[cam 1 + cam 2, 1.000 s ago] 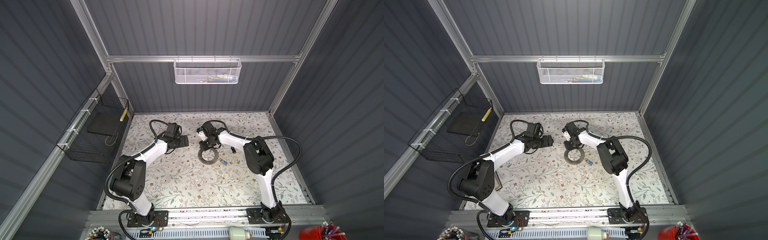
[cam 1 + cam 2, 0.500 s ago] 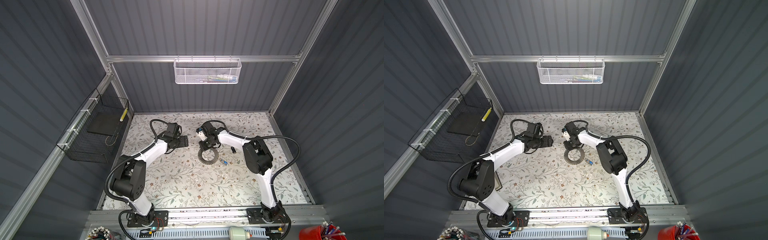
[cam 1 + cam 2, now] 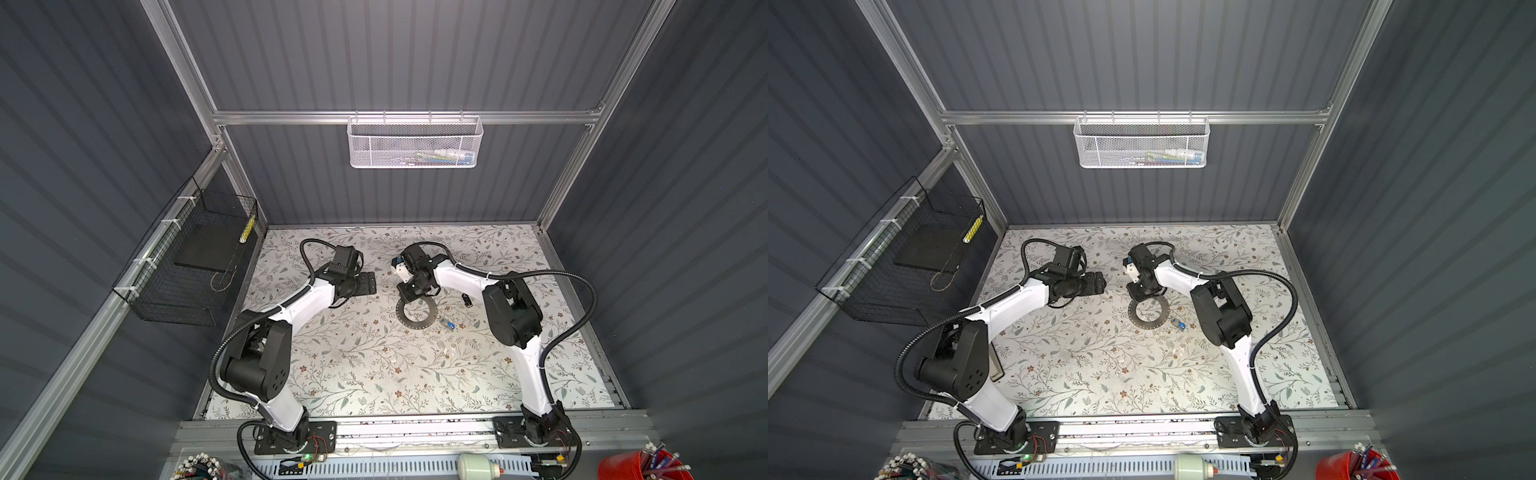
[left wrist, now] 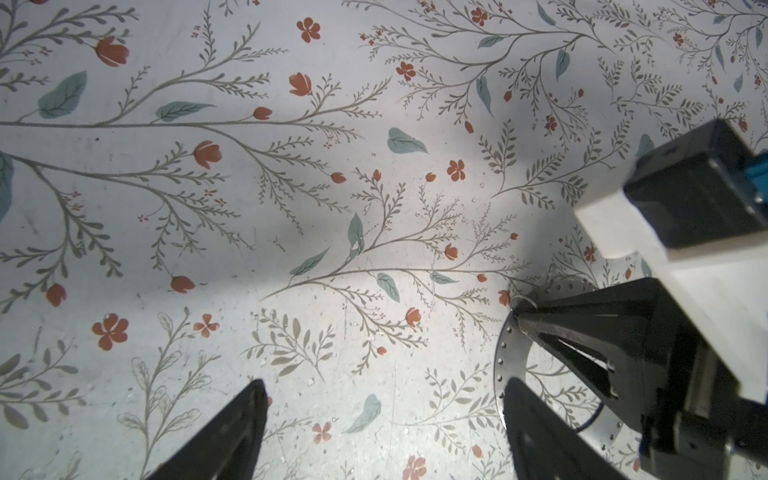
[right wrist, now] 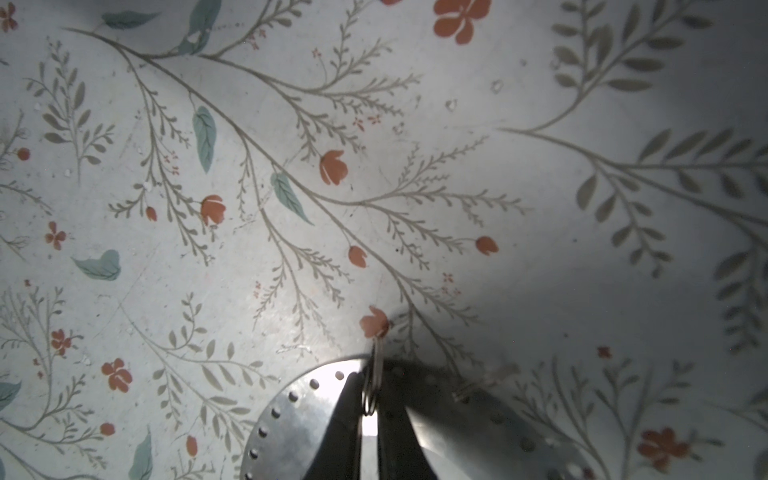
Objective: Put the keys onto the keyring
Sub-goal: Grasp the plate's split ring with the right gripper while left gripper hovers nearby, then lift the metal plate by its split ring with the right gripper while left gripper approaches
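Keyring (image 5: 371, 384) stands pinched between the right fingers (image 5: 341, 428), while left fingers (image 4: 232, 436) spread wide.

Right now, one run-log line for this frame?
right gripper: shut on keyring, over perforated metal disc | left gripper: open, empty, over floral mat | blue tag, black tag: loose on mat

On the floral-patterned tabletop (image 3: 353, 365) a flat, grey, perforated metal ring disc (image 3: 434, 314) lies just beyond the middle. The right gripper (image 3: 406, 296) points down at the disc's far rim. The left gripper (image 3: 368, 284) hangs near, apart from the disc. Just right of the disc lie a small black oblong tag (image 3: 467, 299) and a small blue oblong tag (image 3: 449, 325).
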Action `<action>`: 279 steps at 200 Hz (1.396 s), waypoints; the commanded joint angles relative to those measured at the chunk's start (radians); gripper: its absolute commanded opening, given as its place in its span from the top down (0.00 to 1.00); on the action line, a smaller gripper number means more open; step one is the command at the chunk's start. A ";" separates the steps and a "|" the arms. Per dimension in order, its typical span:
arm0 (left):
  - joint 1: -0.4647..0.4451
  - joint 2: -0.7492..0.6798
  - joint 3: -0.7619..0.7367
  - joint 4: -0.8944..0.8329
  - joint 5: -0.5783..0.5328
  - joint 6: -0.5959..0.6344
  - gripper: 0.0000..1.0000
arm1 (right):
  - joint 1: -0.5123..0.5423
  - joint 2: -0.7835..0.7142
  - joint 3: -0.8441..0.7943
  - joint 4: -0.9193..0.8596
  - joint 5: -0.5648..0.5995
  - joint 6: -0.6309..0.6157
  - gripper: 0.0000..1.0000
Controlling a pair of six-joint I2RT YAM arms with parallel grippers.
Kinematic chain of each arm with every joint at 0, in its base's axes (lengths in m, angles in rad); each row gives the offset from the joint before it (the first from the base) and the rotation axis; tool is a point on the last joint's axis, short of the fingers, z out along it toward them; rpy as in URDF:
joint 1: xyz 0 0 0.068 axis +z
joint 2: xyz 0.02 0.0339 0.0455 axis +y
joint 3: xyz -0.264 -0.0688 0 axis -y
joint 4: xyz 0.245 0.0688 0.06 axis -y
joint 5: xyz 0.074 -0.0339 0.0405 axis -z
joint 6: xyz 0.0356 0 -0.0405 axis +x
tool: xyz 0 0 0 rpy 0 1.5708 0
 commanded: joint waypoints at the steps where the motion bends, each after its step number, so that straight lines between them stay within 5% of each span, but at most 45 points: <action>1: 0.003 0.008 0.032 -0.013 -0.011 0.027 0.11 | -0.001 -0.016 0.007 -0.030 -0.026 -0.017 0.87; 48: 0.003 0.008 0.031 -0.012 0.001 0.032 0.11 | -0.001 -0.014 0.004 -0.045 0.002 -0.011 0.75; 171: 0.003 -0.010 -0.001 0.052 0.020 0.049 0.14 | 0.002 -0.081 -0.057 -0.002 -0.067 -0.099 1.00; 238: 0.002 -0.162 -0.136 0.312 0.157 0.200 0.24 | -0.017 -0.422 -0.326 0.164 -0.325 -0.332 1.00; 258: 0.000 -0.222 -0.161 0.354 0.220 0.255 0.37 | -0.021 -0.505 -0.386 0.224 -0.380 -0.357 1.00; 279: -0.008 -0.301 -0.211 0.404 0.276 0.331 0.41 | -0.037 -0.565 -0.422 0.251 -0.466 -0.375 1.00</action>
